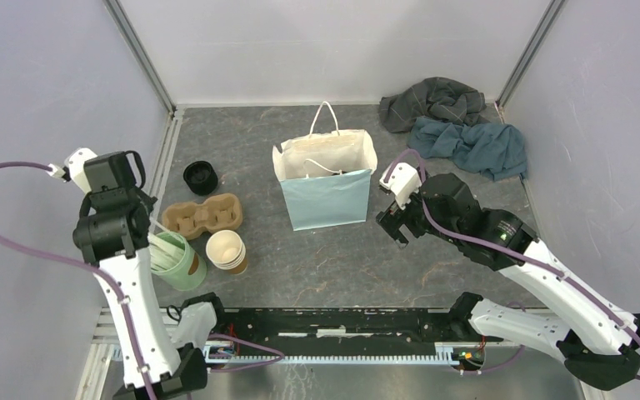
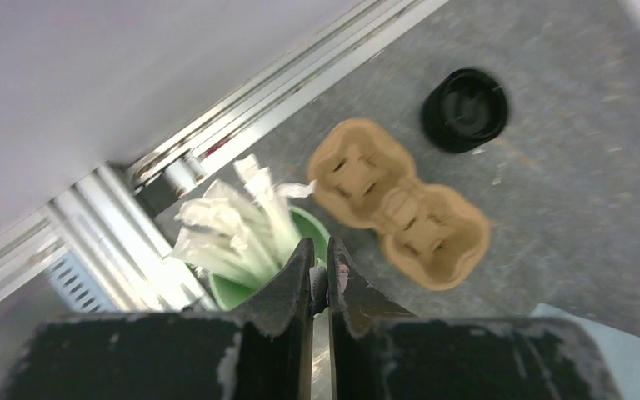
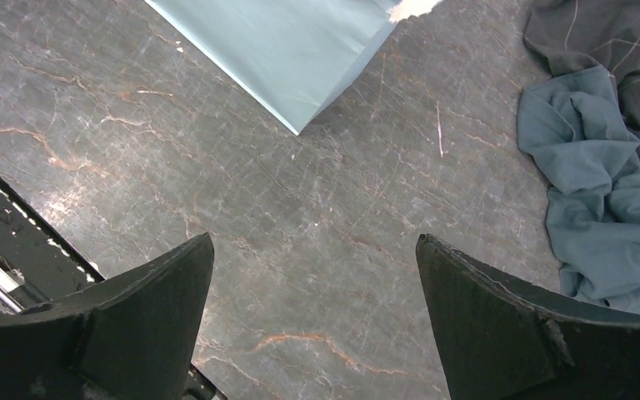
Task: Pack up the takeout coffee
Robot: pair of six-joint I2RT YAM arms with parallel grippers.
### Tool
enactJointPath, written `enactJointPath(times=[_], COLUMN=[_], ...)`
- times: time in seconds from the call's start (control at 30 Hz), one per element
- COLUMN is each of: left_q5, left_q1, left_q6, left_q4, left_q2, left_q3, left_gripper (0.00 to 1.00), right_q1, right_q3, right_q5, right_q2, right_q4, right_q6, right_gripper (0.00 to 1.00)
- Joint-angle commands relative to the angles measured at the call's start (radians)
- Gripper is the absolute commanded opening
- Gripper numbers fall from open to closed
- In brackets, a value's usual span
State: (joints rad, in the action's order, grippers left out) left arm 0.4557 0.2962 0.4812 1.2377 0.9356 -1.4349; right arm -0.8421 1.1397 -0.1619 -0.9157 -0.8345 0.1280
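Stack of black cup lids, beyond your nearly closed left pincer (image 2: 321, 254), looks light and crushable: grip its sides gently. Right pincer (image 3: 312, 242) gapes wide.

Dark marbled table (image 1: 333, 267), bearing:
- pale blue paper bag (image 1: 327, 200), upright, centre
- stack of black cup lids (image 1: 201, 177), left
- cardboard two-cup carrier (image 1: 202, 215)
- stacked lidless brown cups (image 1: 227, 250)
- green cup of white sticks (image 1: 185, 265)
- grey cloth (image 1: 433, 102) and teal cloth (image 1: 475, 146), far right corner
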Motion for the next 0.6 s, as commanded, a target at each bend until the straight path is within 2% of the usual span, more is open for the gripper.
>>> enactJointPath(times=[0.0, 0.17, 0.37, 0.47, 0.57], left_q5=[-0.186, -0.581, -0.98, -1.109, -1.08], left_q1=[0.0, 0.0, 0.0, -0.009, -0.13], left_q6=[-0.006, 0.009, 0.057, 0.059, -0.003], left_q4=[-0.128, -0.401, -0.559, -0.608, -0.597], left_q2=[-0.067, -0.094, 0.067, 0.131, 0.172], left_q3=[-0.103, -0.145, -0.301, -0.369, -0.376], left_gripper=[0.02, 0.02, 0.02, 0.02, 0.02], right_q1=[0.0, -0.001, -0.001, -0.001, 0.0], right_q3=[0.077, 0.128, 0.169, 0.181, 0.191], right_q5=[-0.055, -0.099, -0.154, -0.167, -0.185], right_q2=[-0.002, 0.003, 0.009, 0.005, -0.006], right_q4=[-0.028, -0.057, -0.093, -0.103, -0.109], right_q6=[-0.017, -0.034, -0.083, -0.112, -0.126], right_gripper=[0.98, 0.98, 0.98, 0.98, 0.98])
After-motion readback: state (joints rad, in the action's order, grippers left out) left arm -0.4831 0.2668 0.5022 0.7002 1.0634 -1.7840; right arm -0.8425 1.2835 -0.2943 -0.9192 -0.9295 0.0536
